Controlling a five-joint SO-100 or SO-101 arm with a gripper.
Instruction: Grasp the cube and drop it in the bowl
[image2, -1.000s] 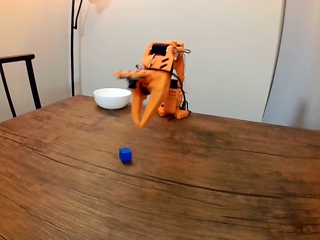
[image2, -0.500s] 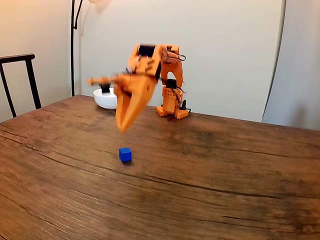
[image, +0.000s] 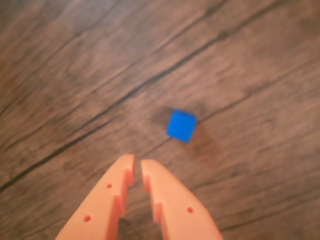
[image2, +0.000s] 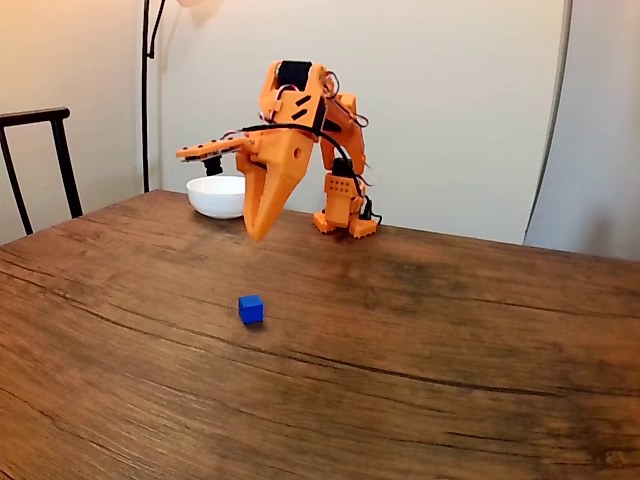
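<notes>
While the end effector (image: 137, 163) hangs almost clenched and empty, the small bright-blue cube (image: 181, 125) lies on the wooden desk (image2: 450, 340).

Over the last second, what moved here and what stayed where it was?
In the fixed view the gripper swung left and came to hover above the cube, its fingers nearly shut with nothing between them. Nothing was grasped or released. The cube and the bowl kept their places on the table.

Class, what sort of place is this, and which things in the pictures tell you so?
Probably a room in a home: a wooden table, a dark chair at the wall, and a floor-lamp pole behind it.
</notes>
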